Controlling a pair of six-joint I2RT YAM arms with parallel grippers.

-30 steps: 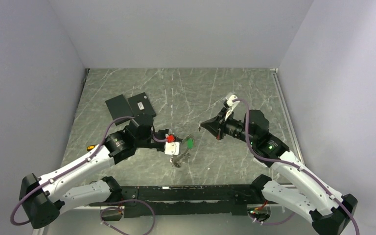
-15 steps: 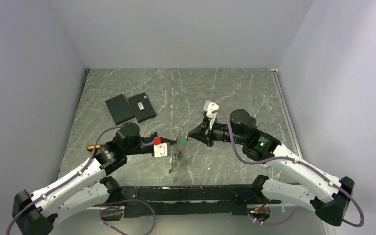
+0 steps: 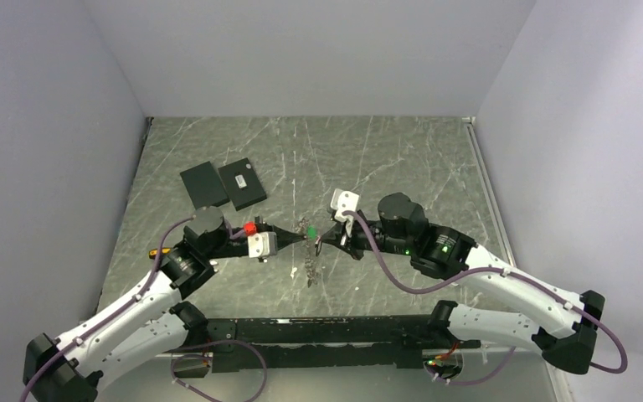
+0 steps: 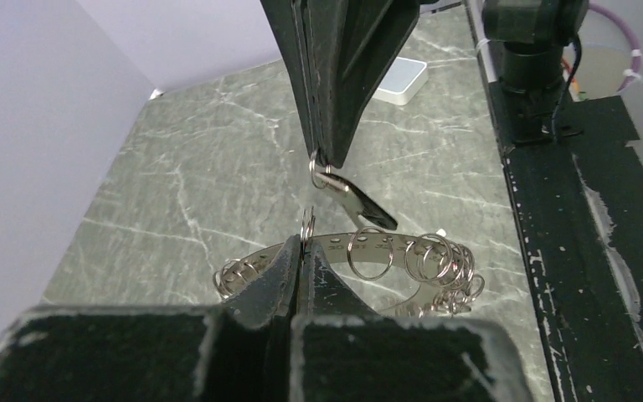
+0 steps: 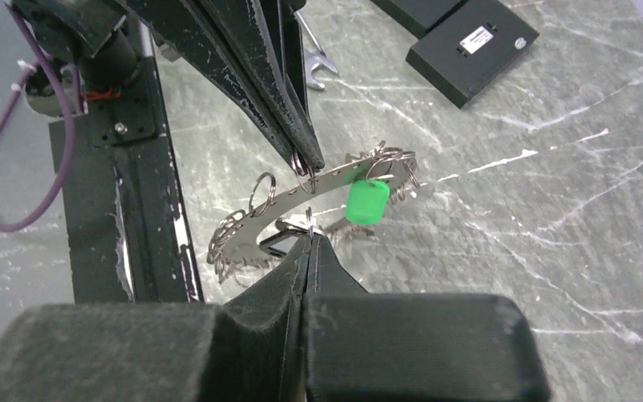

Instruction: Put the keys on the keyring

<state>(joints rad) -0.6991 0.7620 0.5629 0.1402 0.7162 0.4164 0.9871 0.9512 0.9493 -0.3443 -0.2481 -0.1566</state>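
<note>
The keyring (image 4: 307,224) is a thin ring on a curved, perforated metal strip (image 4: 385,244) that carries several rings and a green tag (image 5: 366,202). My left gripper (image 3: 300,237) is shut on this ring; its tips (image 4: 304,251) pinch it edge-on. The strip (image 3: 310,266) hangs in the air between both grippers. My right gripper (image 3: 320,241) is shut on a small ring with a silver, black-headed key (image 4: 358,203) dangling from it. In the right wrist view the right gripper (image 5: 310,237) sits just below the left gripper (image 5: 306,159). Other keys are not visible.
Two flat black plates (image 3: 222,184) lie at the back left, also in the right wrist view (image 5: 469,46). A small wrench (image 5: 318,60) lies on the marble table. The black base rail (image 3: 318,331) runs along the near edge. Grey walls stand on three sides.
The right gripper moved towards the left one and now meets it tip to tip at mid-table. The left one held the strip off the table; the right one came in from the right.
</note>
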